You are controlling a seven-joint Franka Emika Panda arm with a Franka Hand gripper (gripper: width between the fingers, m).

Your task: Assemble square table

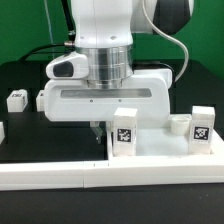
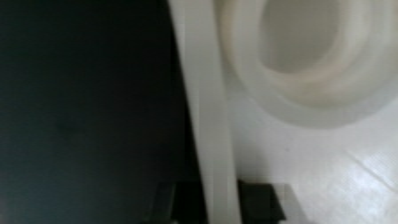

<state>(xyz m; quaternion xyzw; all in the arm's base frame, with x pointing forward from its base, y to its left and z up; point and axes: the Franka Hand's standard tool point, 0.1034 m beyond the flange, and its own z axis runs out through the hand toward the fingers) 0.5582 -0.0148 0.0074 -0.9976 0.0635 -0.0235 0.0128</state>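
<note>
The two-finger gripper [image 2: 219,192] is clamped on the raised rim [image 2: 203,90] of the large white plastic square table top [image 1: 160,148], which lies flat on the black table [image 1: 20,140]. The rim's long axis runs straight between the fingers, with a round socket [image 2: 311,50] just beside.

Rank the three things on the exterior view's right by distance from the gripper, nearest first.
1. Big tagged leg: just right of the gripper.
2. Round socket: farther right.
3. End leg: farthest right, near the picture's edge.
</note>
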